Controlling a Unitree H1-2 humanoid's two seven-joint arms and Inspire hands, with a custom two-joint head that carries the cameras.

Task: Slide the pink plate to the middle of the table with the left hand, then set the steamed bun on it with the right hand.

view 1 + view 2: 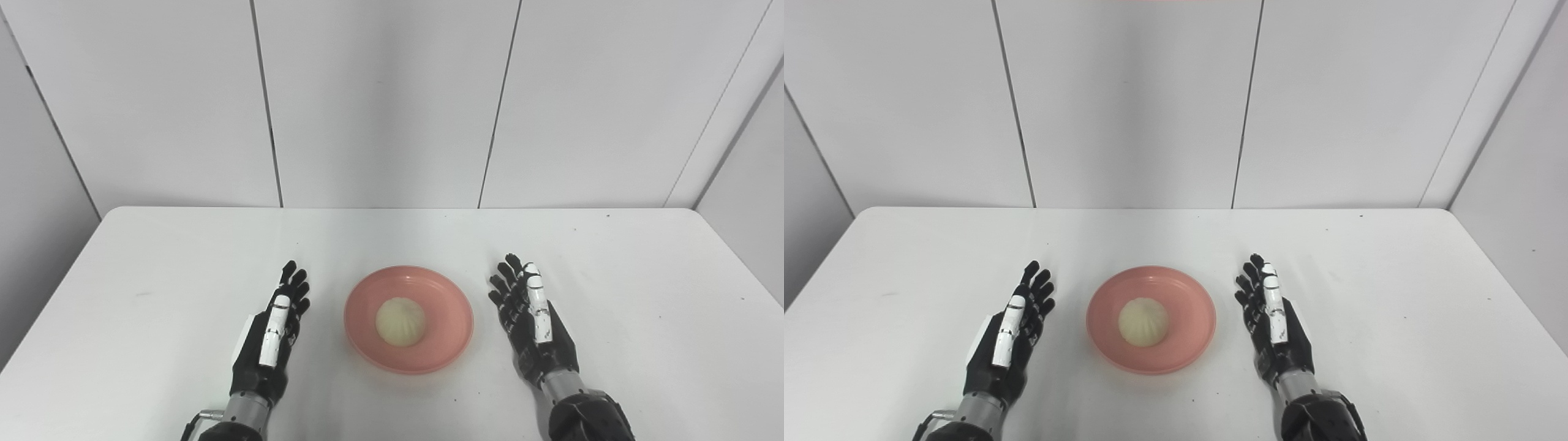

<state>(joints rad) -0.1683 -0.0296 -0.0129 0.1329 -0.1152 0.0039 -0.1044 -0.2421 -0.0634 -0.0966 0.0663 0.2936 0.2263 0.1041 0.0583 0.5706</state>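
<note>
A pink plate [441,300] lies near the middle of the white table [153,263], toward its front. A pale steamed bun [400,321] rests in the plate's centre. My left hand [274,327] lies open on the table just left of the plate, fingers stretched forward, not touching it. To the right of the plate my right hand [531,318] is open too, fingers straight and apart, holding nothing and clear of the rim.
Grey wall panels [380,104] stand behind the table's far edge. Bare tabletop stretches to the left, right and behind the plate.
</note>
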